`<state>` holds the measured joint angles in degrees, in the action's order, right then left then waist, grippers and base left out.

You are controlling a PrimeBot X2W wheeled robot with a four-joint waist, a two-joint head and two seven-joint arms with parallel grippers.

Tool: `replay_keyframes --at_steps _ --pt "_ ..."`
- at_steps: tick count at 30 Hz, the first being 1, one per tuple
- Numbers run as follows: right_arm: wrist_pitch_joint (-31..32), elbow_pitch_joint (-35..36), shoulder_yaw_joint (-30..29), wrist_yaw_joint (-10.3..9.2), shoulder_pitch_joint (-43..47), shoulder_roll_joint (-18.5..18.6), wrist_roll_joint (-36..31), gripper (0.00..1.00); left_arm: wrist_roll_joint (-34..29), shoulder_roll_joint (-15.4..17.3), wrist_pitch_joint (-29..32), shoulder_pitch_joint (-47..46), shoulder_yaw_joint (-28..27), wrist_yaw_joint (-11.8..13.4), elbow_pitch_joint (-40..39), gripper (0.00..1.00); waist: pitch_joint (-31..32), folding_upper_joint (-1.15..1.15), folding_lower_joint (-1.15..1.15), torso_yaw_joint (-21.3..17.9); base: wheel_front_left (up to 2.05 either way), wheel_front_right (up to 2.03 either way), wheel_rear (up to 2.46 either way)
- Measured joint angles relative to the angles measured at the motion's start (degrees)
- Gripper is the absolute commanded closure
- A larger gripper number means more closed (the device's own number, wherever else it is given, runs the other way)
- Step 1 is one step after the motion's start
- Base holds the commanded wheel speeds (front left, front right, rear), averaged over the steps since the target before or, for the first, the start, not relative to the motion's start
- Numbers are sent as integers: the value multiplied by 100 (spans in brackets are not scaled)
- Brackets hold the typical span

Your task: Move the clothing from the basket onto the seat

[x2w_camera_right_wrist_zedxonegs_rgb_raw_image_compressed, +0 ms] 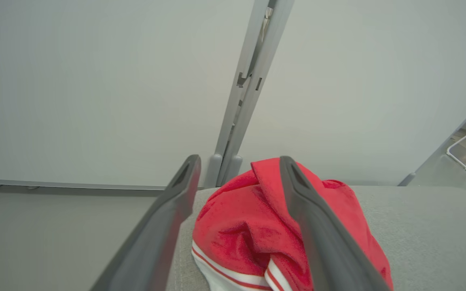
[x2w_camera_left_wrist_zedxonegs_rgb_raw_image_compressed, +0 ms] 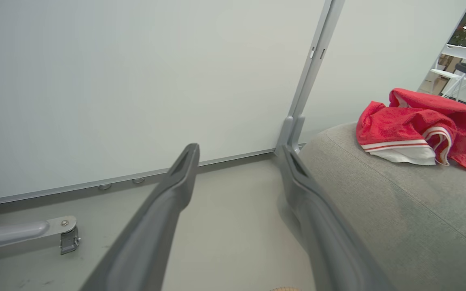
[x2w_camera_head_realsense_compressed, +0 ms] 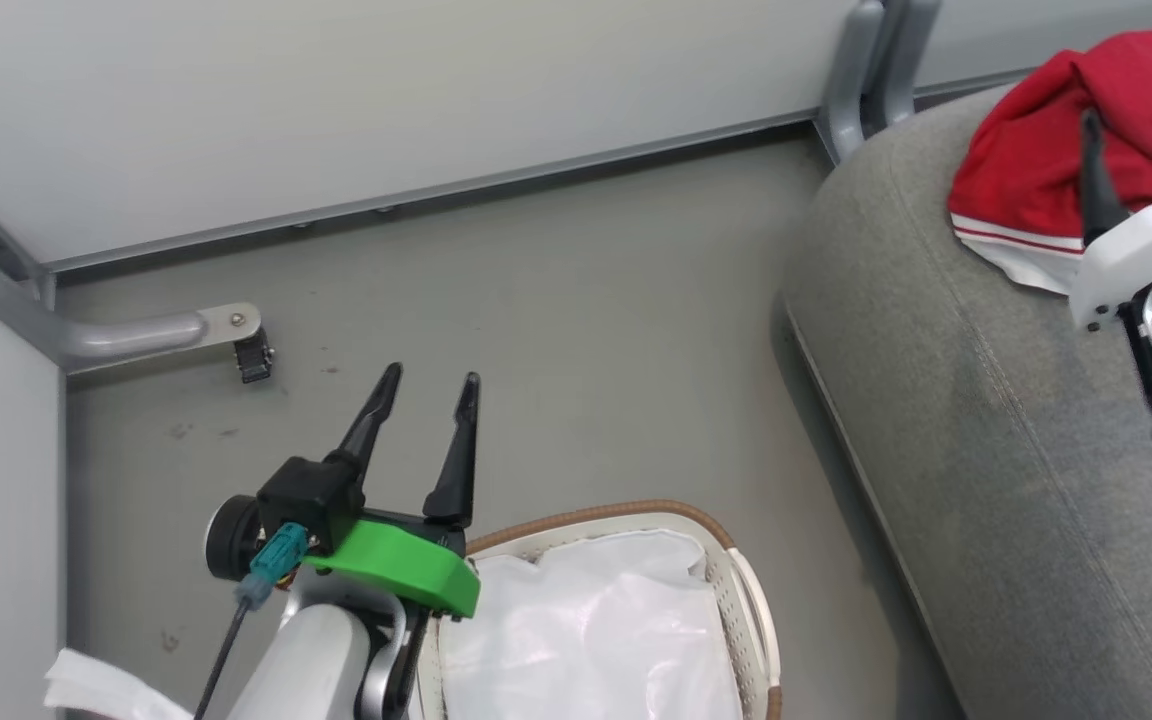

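Note:
The red clothing (x2w_camera_head_realsense_compressed: pixel 1046 160) with white and striped trim lies bunched on the grey seat (x2w_camera_head_realsense_compressed: pixel 996 420) at the right. My right gripper (x2w_camera_head_realsense_compressed: pixel 1141 110) hovers over it, open, fingers apart and holding nothing; the right wrist view shows the clothing (x2w_camera_right_wrist_zedxonegs_rgb_raw_image_compressed: pixel 253 226) between and below its fingers (x2w_camera_right_wrist_zedxonegs_rgb_raw_image_compressed: pixel 176 202). The basket (x2w_camera_head_realsense_compressed: pixel 726 570) sits at the bottom centre, with its white liner (x2w_camera_head_realsense_compressed: pixel 596 630) showing inside. My left gripper (x2w_camera_head_realsense_compressed: pixel 433 385) stands open above the floor beside the basket's left rim. In the left wrist view the clothing (x2w_camera_left_wrist_zedxonegs_rgb_raw_image_compressed: pixel 415 129) rests on the seat (x2w_camera_left_wrist_zedxonegs_rgb_raw_image_compressed: pixel 399 210).
White partition walls (x2w_camera_head_realsense_compressed: pixel 336 100) with grey metal posts (x2w_camera_head_realsense_compressed: pixel 861 70) close off the back and left. A caster foot (x2w_camera_head_realsense_compressed: pixel 251 355) stands on the grey floor (x2w_camera_head_realsense_compressed: pixel 556 330). A white scrap (x2w_camera_head_realsense_compressed: pixel 96 690) lies at the bottom left. A white chair (x2w_camera_left_wrist_zedxonegs_rgb_raw_image_compressed: pixel 455 60) stands beyond the seat.

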<state>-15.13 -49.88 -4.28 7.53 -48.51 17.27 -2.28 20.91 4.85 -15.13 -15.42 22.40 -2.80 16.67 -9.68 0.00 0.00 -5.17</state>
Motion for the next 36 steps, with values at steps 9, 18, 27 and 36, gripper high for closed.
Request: replay_keyframes --at_steps 9,18,27,36 --pt "0 995 103 0 1109 -665 341 0 -43 -8 0 541 -962 183 135 0 453 0 0 523 0 0 0" --pt "-1 2235 -176 0 2728 -1410 348 0 -90 -89 0 1143 -1506 204 213 0 861 0 0 863 0 0 0" --pt "0 2772 32 0 3710 -1447 1007 0 -275 -160 0 1511 -1702 129 211 0 1036 0 0 946 0 0 0" --pt "0 2858 210 0 4101 -1448 1022 0 -324 -185 0 1584 -1747 94 223 0 1070 0 0 915 0 0 0"
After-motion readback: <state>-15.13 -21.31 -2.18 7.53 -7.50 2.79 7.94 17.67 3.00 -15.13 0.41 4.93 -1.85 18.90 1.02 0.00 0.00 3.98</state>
